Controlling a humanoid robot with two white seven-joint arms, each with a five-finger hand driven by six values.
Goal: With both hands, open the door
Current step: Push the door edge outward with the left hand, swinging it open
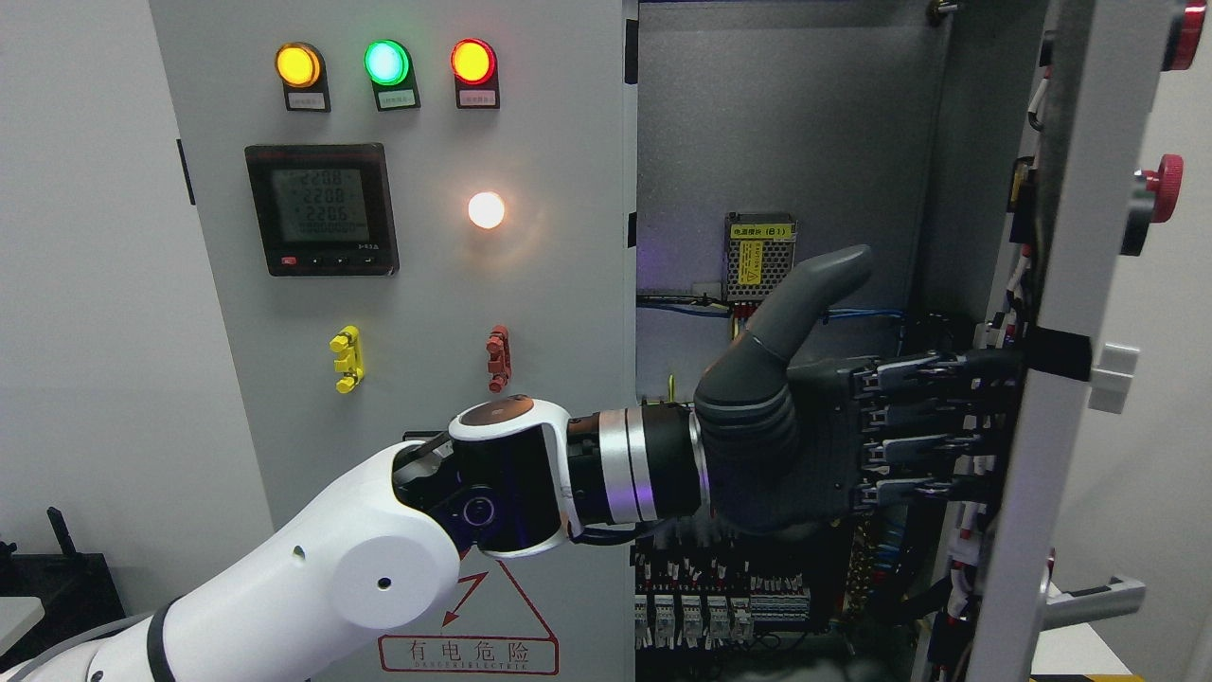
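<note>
Head view of a grey metal electrical cabinet (398, 284). The right-hand grey cabinet door (1060, 379) stands swung out towards the viewer, seen almost edge-on at the right of the scene, leaving the interior exposed. The left door panel, closed, carries amber, green and red indicator lamps (386, 62), a black digital meter (320, 208), a lit white lamp (486, 209) and a red-bordered warning label (469, 652).

The white left arm enters from the lower left and reaches across. Its dark grey left hand (909, 426) has four fingers (933, 409) extended flat against the inner face of the open door, thumb raised and apart; the hand is wide and grasps nothing, apparently pushing. The right hand is not in view.

Judged risks: the flat fingers have no grip, so they could slide along the door face and lose contact as the door swings; they lie close to the wiring and fittings mounted on the door's inner side and could snag them; the forearm passes just in front of the exposed terminal blocks (720, 606) at the bottom of the interior.

Hard to make out: the fingertips merge with dark fittings at the door edge, so the exact contact cannot be confirmed. The door's outer face, with its red knobs (1160, 189) and silver lever handle (1089, 597), is largely turned away. The yellow-labelled power supply (757, 251) is partly covered by the thumb.
</note>
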